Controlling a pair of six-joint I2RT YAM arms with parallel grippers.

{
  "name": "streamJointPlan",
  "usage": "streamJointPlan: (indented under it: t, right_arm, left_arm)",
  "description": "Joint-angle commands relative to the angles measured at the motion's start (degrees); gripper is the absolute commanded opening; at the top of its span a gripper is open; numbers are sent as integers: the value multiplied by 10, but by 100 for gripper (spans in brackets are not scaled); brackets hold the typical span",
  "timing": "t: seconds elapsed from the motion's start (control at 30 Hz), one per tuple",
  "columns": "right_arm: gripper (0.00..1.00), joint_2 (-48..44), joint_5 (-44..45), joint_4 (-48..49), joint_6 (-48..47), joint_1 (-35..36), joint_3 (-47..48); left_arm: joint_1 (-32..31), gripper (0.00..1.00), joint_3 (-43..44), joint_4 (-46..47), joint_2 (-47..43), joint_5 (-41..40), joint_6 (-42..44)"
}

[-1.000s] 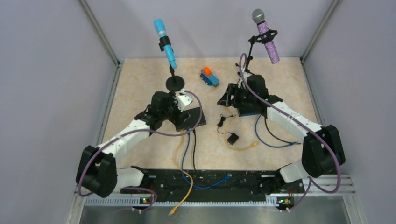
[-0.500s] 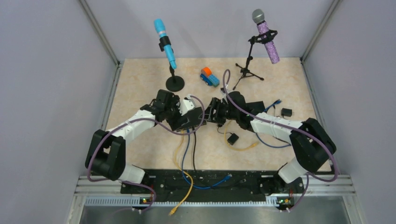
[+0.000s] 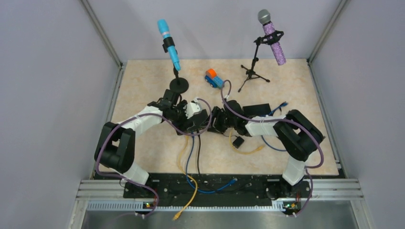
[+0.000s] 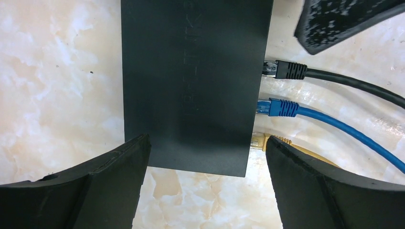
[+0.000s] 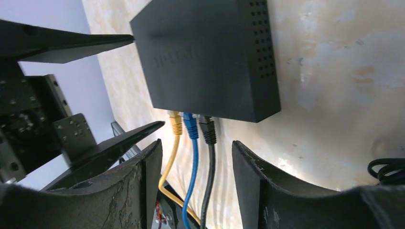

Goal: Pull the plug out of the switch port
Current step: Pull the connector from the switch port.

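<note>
Since the earlier frame the right arm has swung inward from the tripod point(image 3: 251, 72) side of the table point(image 3: 143, 86), so that the right gripper point(image 5: 196, 152) now faces the left gripper point(image 4: 205, 148) across the switch point(image 4: 196, 86).

Switch: a flat black box lying between the spread fingers of the left gripper, one finger at each side of its near end. Whether either finger presses the case cannot be told.

Three plugs sit in the ports on the side facing the table's front edge. The black plug point(image 4: 285, 70) is farthest from the left fingertips, the blue plug point(image 4: 279, 107) is in the middle, and the yellow plug point(image 4: 262, 141) is just beside one left fingertip. All three are seated.

Right gripper: partly spread, pinching nothing. Seen from its wrist, the three cables run back between its two fingers, with the plugs just ahead of the fingertips. One of its fingers point(image 4: 344, 19) shows beyond the black plug in the left wrist view.

Farther out — behind both grippers — stand a blue microphone point(image 3: 168, 43), a toy truck point(image 3: 214, 78) and a purple microphone point(image 3: 274, 43) on the tripod. A small black adapter point(image 3: 238, 141) lies on the near side of the right gripper.
</note>
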Motion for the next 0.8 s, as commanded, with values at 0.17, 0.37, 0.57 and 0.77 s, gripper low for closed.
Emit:
streamJointPlan:
  t: [0.17, 0.37, 0.57, 0.77]
  right_arm:
    - [53, 68, -24, 67, 31, 10, 19]
    - [48, 97, -34, 99, 48, 12, 20]
    - [46, 118, -40, 123, 62, 25, 20]
    - [39, 135, -44, 142, 75, 28, 19]
  left_arm:
    - [-4, 90, -10, 33, 9, 6, -13]
    - [-9, 87, -5, 25, 28, -19, -15]
    - [-17, 84, -2, 20, 36, -22, -19]
    - [-20, 80, 1, 3, 44, -35, -15]
